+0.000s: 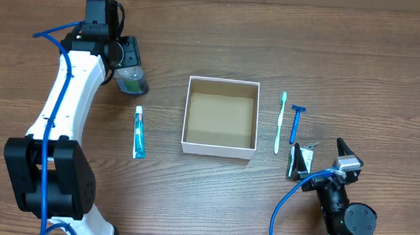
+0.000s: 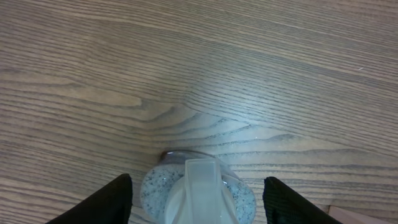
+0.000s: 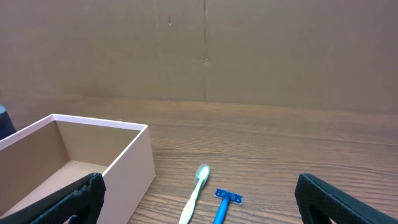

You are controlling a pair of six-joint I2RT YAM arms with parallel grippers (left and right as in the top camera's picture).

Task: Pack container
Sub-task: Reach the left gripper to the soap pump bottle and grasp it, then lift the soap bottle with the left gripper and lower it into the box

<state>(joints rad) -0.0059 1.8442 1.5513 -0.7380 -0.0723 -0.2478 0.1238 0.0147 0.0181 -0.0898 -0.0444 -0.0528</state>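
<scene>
Brown wood-grain table (image 1: 362,61) holds the container (image 1: 219,149) at its middle. It is a square, shallow cardboard box with white walls and a plain brown floor, and it is empty. Just off its left wall a toothpaste tube (image 1: 141,132) lies parallel to that wall. Off its right wall lie a pale green toothbrush (image 1: 281,122) and, beside it, a blue razor (image 1: 296,123), both clear of the box and of each other. Toward the far left corner, the left gripper (image 2: 198,181) stands spread around a small clear bottle (image 1: 133,82) with a pale cap and speckled contents, a narrow gap showing on each side. By the near right corner the right gripper (image 1: 317,149) is spread wide and empty.
</scene>
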